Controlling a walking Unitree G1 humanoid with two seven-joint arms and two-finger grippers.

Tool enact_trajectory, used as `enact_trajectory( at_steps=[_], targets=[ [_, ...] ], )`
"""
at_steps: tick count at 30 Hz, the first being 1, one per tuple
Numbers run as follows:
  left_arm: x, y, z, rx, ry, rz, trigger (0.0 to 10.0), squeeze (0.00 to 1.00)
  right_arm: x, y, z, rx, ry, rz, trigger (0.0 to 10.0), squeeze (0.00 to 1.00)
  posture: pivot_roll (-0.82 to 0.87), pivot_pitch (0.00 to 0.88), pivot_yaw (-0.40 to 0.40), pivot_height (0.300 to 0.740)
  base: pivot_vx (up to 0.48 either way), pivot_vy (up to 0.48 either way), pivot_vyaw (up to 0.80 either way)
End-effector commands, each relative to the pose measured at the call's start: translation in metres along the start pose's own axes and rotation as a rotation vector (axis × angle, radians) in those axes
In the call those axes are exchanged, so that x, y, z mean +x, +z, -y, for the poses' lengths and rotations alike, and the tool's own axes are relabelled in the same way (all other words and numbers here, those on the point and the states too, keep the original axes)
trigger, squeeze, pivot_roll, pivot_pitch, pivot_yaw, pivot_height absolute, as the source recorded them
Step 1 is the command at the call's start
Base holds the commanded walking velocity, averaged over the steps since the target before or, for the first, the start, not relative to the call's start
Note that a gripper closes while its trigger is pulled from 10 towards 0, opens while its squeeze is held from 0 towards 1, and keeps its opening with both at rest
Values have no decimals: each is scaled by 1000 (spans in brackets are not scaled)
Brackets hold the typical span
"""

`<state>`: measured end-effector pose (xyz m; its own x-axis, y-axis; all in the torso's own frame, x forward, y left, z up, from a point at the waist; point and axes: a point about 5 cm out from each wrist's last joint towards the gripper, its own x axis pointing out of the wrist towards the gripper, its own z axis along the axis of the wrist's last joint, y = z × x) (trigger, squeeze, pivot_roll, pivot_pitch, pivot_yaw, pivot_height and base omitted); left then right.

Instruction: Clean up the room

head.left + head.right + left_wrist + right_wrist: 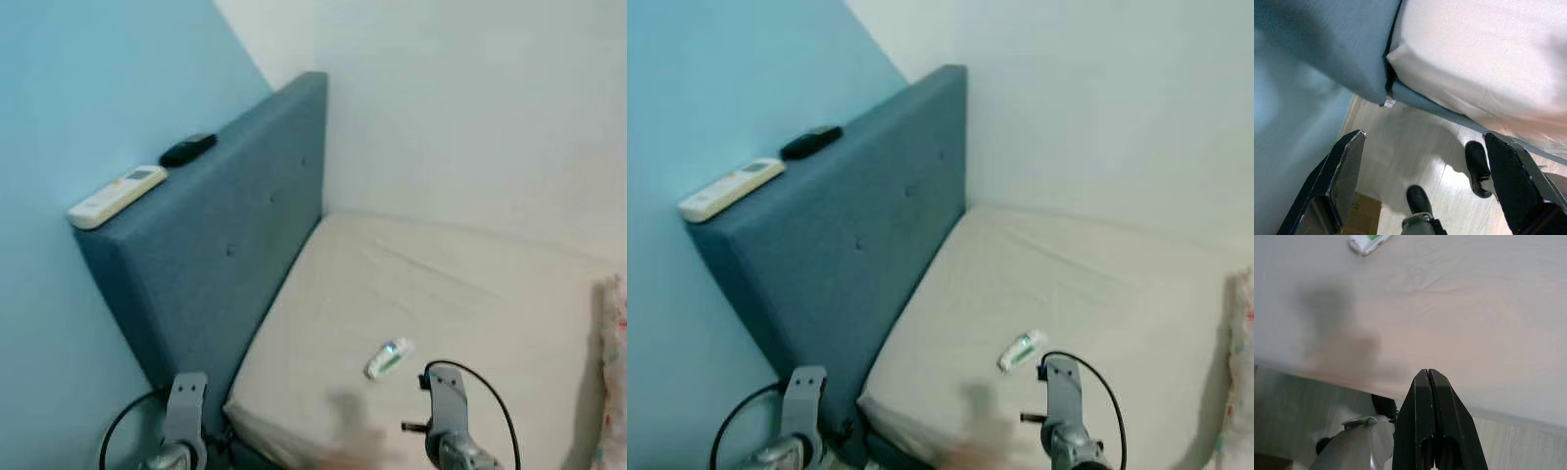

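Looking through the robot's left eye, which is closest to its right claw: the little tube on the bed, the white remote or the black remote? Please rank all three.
From the right gripper, low over the mattress edge:
1. Small white and green tube, on the mattress just ahead of it.
2. White remote, on the near end of the blue headboard top, to the robot's left.
3. Black remote, farther back along the same top.

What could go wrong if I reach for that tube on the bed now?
The right gripper is shut, so it would likely push the tube across the sheet unless its fingers open first. The gripper is also at the mattress edge, well short of the tube, so reaching may mean leaning in. The two remotes sit loose on the headboard; bumping it might knock them off.
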<state>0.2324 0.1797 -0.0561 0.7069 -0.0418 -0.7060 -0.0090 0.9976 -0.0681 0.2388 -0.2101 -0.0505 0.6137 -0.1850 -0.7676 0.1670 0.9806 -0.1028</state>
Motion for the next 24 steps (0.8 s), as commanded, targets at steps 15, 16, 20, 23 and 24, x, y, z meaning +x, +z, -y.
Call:
enact_trajectory(
  at_steps=[15,16,20,23,24],
  targets=[
    [-3,-7,-13,18,92,-17,10000,0,0,56,0,88,34,194,10000,0,-32,0,22,734,81,-178,-141],
    [-3,-7,-13,18,92,-17,10000,0,0,56,0,88,34,194,10000,0,-32,0,22,734,0,0,0],
    [-4,-8,-13,13,98,-17,10000,0,0,61,0,71,36,197,10000,0,-31,0,21,734,0,0,0],
    [-4,-8,-13,13,99,-18,10000,0,0,62,0,65,38,197,10000,0,-32,0,21,729,0,0,0],
    [-4,-8,-13,13,99,-18,10000,0,0,62,0,65,38,197,10000,0,-32,0,21,729,0,0,0]
  ],
)
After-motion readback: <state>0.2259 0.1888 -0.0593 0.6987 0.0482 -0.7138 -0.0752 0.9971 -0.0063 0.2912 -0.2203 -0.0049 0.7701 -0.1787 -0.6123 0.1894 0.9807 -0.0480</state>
